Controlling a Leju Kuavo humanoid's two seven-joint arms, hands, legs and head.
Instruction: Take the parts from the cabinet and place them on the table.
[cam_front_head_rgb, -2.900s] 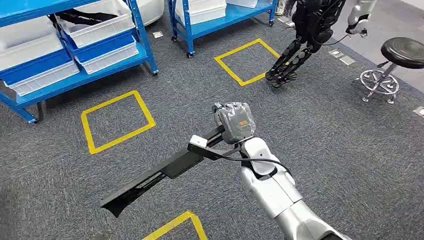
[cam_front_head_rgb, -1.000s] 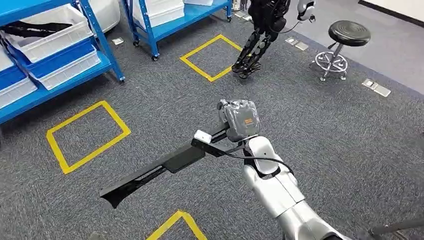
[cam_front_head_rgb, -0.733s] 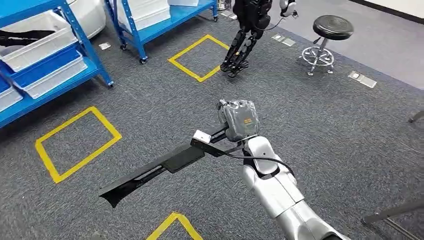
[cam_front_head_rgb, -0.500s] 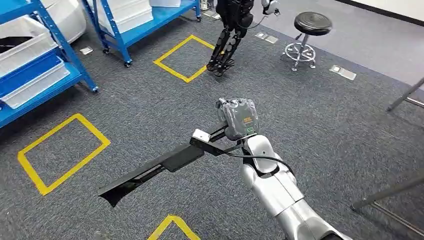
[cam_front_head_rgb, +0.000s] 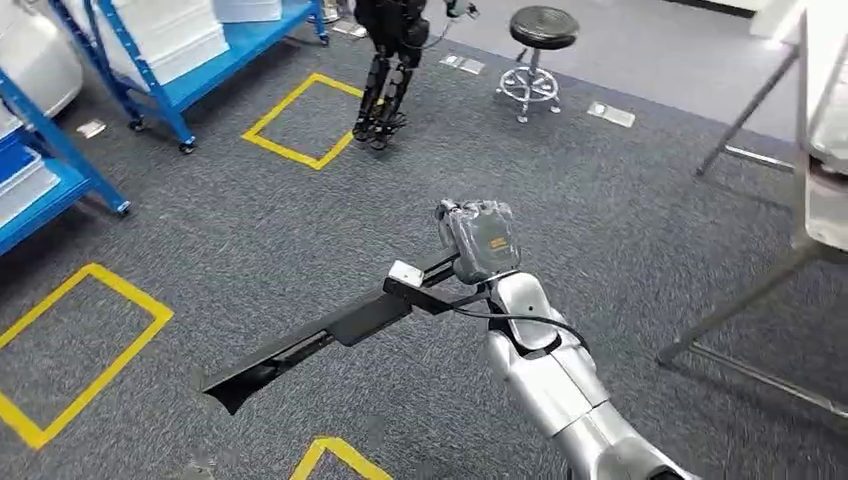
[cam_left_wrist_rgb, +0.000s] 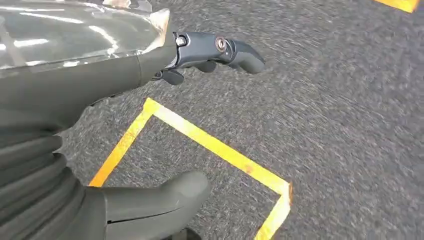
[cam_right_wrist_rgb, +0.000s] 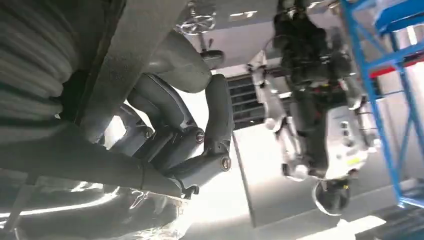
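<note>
My right hand (cam_front_head_rgb: 478, 240) is held out over the grey carpet and grips one end of a long black part (cam_front_head_rgb: 310, 345). The part slants down toward the left, level above the floor. In the right wrist view the dark fingers (cam_right_wrist_rgb: 200, 135) curl around the part (cam_right_wrist_rgb: 115, 75). A white table (cam_front_head_rgb: 825, 110) on grey legs stands at the right edge of the head view, well apart from the part. My left hand (cam_left_wrist_rgb: 125, 65) hangs over the carpet with thumb and fingers apart and nothing in it.
Blue shelving (cam_front_head_rgb: 60, 150) with white bins stands at the left, and a second rack (cam_front_head_rgb: 200, 60) behind it. Another robot (cam_front_head_rgb: 390, 60) stands by a yellow tape square (cam_front_head_rgb: 300, 115). A black stool (cam_front_head_rgb: 540, 30) is at the back. A table leg (cam_front_head_rgb: 745, 290) slants across the floor.
The whole view has swung to the right: the shelves have slid off to the left and the table has come in at the right. My right hand still holds the part the same way.
</note>
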